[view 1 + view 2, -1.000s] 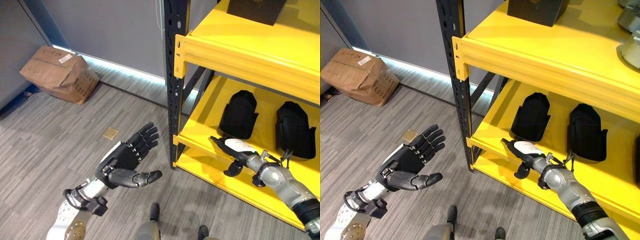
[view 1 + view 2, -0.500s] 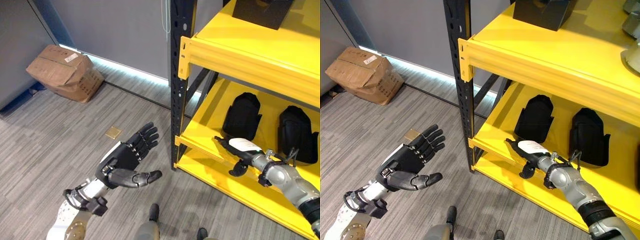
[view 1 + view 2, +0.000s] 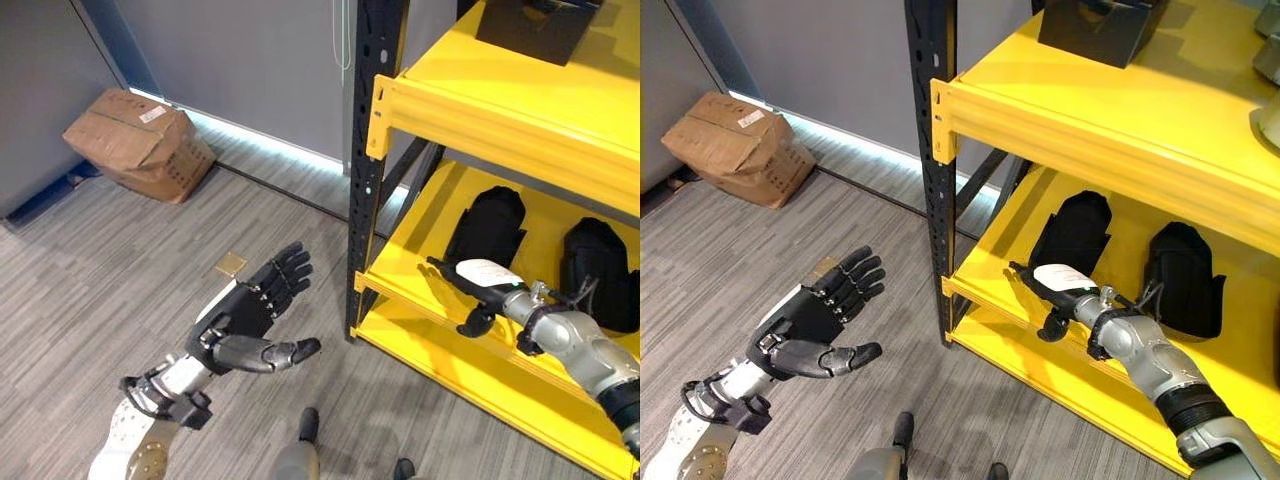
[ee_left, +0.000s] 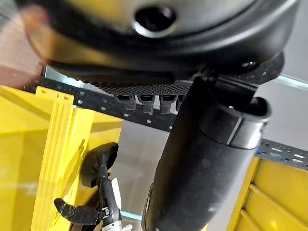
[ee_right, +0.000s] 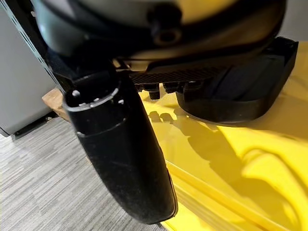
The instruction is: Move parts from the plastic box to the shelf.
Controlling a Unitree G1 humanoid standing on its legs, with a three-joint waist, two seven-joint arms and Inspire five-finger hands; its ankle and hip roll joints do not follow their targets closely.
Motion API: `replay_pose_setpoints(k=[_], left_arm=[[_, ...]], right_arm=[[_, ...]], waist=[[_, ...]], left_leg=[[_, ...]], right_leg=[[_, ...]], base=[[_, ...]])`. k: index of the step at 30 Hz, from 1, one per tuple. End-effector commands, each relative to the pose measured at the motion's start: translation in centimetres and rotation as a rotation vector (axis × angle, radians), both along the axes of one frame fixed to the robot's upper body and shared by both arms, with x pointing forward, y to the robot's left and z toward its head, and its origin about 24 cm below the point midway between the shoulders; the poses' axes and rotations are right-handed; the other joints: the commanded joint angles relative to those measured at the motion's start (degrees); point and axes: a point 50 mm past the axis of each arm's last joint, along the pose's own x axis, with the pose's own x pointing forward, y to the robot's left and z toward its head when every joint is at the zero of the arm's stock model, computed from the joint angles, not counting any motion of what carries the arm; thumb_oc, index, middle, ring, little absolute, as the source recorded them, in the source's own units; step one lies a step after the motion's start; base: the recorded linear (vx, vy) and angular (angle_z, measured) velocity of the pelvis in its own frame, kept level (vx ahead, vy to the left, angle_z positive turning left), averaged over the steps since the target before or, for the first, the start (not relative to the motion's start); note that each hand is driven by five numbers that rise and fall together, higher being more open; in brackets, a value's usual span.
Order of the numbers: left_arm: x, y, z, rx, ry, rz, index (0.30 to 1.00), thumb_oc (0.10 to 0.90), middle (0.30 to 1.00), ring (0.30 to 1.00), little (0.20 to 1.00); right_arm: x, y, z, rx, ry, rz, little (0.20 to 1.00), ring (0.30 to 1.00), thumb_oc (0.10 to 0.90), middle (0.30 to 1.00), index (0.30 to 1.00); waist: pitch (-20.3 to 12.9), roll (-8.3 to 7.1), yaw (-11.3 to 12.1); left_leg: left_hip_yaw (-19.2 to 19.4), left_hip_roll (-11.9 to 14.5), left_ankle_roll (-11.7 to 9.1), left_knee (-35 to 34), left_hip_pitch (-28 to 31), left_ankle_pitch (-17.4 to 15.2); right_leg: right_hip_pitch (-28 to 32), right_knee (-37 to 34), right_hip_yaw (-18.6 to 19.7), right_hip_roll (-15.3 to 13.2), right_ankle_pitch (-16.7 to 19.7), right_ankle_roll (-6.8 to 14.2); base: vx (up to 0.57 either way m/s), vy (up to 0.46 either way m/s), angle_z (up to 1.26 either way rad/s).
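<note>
Two black moulded parts (image 3: pixel 486 226) (image 3: pixel 601 272) stand side by side on the yellow shelf's lower level (image 3: pixel 420 235). My right hand (image 3: pixel 482 281) hovers over that level's front edge, just in front of the left part, open with straight fingers and holding nothing. Its wrist view has the thumb (image 5: pixel 120 159) stretched out before that part (image 5: pixel 236 91). My left hand (image 3: pixel 248 317) floats palm sideways above the floor, left of the shelf post (image 3: pixel 368 200), open and empty.
A black box (image 3: pixel 527 27) sits on the upper yellow level (image 3: pixel 500 110). A crumpled cardboard box (image 3: pixel 140 145) lies on the grey floor by the wall at the far left. A small tan square (image 3: pixel 231 264) lies on the floor beyond my left hand.
The whole view has turned a little to the left. My right hand has risen slightly and edged closer to the left black part. The left hand keeps its pose.
</note>
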Motion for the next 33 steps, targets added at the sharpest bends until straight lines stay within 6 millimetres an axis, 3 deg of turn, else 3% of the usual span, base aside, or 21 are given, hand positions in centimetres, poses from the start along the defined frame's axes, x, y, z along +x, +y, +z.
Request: replay_pose_setpoints(k=[1,7,10,13,18,22,26,27,30,33], left_arm=[[0.7,-0.3,3.6,-0.045,-0.217,-0.021,1.000,0.900,1.000,1.000,1.000],[0.3,0.0,3.9,-0.036,-0.241,-0.022,1.000,0.900,1.000,1.000,1.000],[0.2,0.3,4.1,-0.034,-0.253,-0.010,1.000,0.900,1.000,1.000,1.000],[0.2,0.4,4.5,-0.021,-0.285,0.007,1.000,0.900,1.000,1.000,1.000],[-0.3,0.4,5.1,-0.057,-0.308,0.003,1.000,0.900,1.000,1.000,1.000],[-0.6,0.6,5.5,-0.065,-0.323,0.002,1.000,0.900,1.000,1.000,1.000],[-0.7,0.3,5.2,-0.122,-0.287,0.004,1.000,0.900,1.000,1.000,1.000],[-0.9,0.1,4.9,-0.115,-0.295,0.012,1.000,0.900,1.000,1.000,1.000],[-1.0,0.0,4.8,-0.170,-0.299,0.025,1.000,0.900,1.000,1.000,1.000],[-1.4,0.1,4.3,-0.193,-0.297,0.050,1.000,0.900,1.000,1.000,1.000]], right_arm=[[2.3,0.9,6.1,-0.024,-0.202,0.068,1.000,1.000,0.900,1.000,1.000],[1.4,1.5,5.3,-0.203,-0.171,0.160,1.000,1.000,0.900,1.000,1.000],[0.7,2.6,5.8,-0.192,-0.180,0.210,1.000,1.000,0.900,1.000,1.000],[0.0,2.9,6.0,-0.328,-0.214,0.259,1.000,1.000,0.900,1.000,1.000],[-1.4,3.9,7.6,-0.261,-0.290,0.277,1.000,1.000,0.900,1.000,1.000],[-3.1,4.0,9.0,0.007,-0.371,0.264,1.000,1.000,0.900,1.000,1.000],[-5.3,4.6,9.2,0.401,-0.413,0.268,1.000,1.000,0.900,1.000,1.000],[-6.2,4.6,8.6,0.542,-0.397,0.251,1.000,1.000,0.900,1.000,1.000],[-6.9,4.4,6.4,0.662,-0.339,0.164,1.000,1.000,0.900,1.000,1.000],[-7.7,5.0,4.1,0.665,-0.268,0.170,1.000,1.000,0.900,1.000,1.000]], waist=[[-3.50,-1.28,0.32],[-3.50,-1.48,0.21],[-3.56,-1.76,-0.45],[-3.51,-1.97,-1.14],[-3.81,-2.00,-2.11],[-4.36,-1.95,-3.56],[-4.94,-1.30,-5.29],[-4.88,-0.93,-6.13],[-4.81,-0.51,-7.19],[-4.89,-0.11,-7.89]], left_leg=[[-1.08,3.18,-0.97,8.42,2.28,-7.50],[-0.99,2.89,-0.89,7.71,2.15,-7.47],[-0.53,2.71,-0.63,7.13,2.05,-7.69],[0.03,2.64,-0.48,6.86,2.00,-7.86],[1.06,2.40,-0.17,6.16,2.18,-7.90],[2.23,2.23,0.23,5.75,2.86,-8.50],[3.33,2.31,0.52,5.49,3.62,-8.91],[3.80,2.41,0.52,5.75,3.80,-9.26],[4.50,2.51,0.58,5.84,4.10,-9.56],[5.13,2.77,0.48,6.27,4.06,-9.43]], right_leg=[[-7.51,8.43,-3.31,2.53,-1.64,-5.90],[-7.52,7.75,-3.33,2.53,-1.24,-5.63],[-8.03,7.37,-2.80,2.53,-0.81,-5.40],[-8.34,7.21,-2.43,2.52,-0.63,-5.15],[-8.37,6.32,-1.79,2.48,-0.06,-4.71],[-8.20,5.71,-0.74,2.25,0.34,-4.24],[-8.00,5.48,0.48,2.34,0.36,-4.08],[-8.12,5.78,1.08,2.48,0.18,-4.15],[-8.44,6.07,1.62,2.56,0.00,-4.27],[-8.65,5.72,2.41,2.93,-0.01,-4.63]], base=[[-0.05,0.045,0.05],[-0.01,0.015,0.01],[-0.02,0.023,0.00],[-0.04,0.039,-0.06],[-0.02,0.024,-0.06],[-0.04,0.025,-0.05],[-0.02,0.018,-0.11],[-0.04,0.016,-0.10],[-0.06,-0.009,-0.09],[-0.05,-0.035,-0.18]])
